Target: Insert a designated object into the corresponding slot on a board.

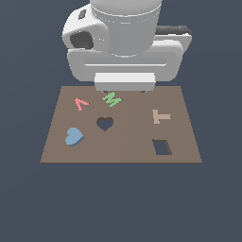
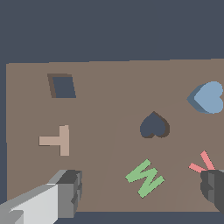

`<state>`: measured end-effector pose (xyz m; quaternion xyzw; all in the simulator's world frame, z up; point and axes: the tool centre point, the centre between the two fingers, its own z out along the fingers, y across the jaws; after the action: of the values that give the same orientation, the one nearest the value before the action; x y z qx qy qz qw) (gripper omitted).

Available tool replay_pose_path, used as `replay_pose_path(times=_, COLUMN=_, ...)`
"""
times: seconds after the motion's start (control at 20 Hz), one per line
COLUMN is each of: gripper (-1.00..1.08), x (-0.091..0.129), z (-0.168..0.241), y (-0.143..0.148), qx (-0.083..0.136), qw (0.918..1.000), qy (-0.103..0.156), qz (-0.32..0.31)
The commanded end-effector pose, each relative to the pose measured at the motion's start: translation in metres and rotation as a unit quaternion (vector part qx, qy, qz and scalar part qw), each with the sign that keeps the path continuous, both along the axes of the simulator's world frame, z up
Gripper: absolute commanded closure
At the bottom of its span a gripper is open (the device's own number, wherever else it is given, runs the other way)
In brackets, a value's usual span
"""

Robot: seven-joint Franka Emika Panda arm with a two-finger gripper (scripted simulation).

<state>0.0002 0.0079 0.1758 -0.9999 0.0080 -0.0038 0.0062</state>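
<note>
My pincer (image 2: pixel 140 192) is open, empty, above the green M (image 2: pixel 145 178). The light-blue heart-shaped block (image 1: pixel 74 136) lies flat on the brown square board (image 1: pixel 127 153), just beside the dark heart-shaped slot (image 1: pixel 105 124). Probably light, stiff; I'd pinch across its lobes' straight flanks.

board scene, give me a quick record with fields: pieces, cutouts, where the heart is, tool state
board: brown square panel, lying flat
cutouts: heart slot near the middle, empty; rectangular cutout toward the exterior view's right, empty
target piece: blue heart, lying flat on the board to the exterior view's left of the heart slot, apart from it
other pieces: red V, green M, tan T, all set in their slots on the board
tool: open, holding nothing, above the green M
task state: heart not yet picked up
</note>
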Motion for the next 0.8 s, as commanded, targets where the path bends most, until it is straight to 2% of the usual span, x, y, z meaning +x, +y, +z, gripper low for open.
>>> replay_pose_path(times=0.0, gripper=-0.92, x=0.000, z=0.000, y=0.000, qx=0.000, qw=1.0000, qy=0.000, qz=0.000)
replay_pose_path(times=0.35, gripper=-0.92, x=0.000, z=-0.004, y=-0.005, qx=0.000, qw=0.9999, qy=0.000, qz=0.012)
replay_pose_path(times=0.75, gripper=-0.92, x=0.001, z=-0.018, y=-0.025, qx=-0.001, qw=0.9985, qy=0.000, qz=0.054)
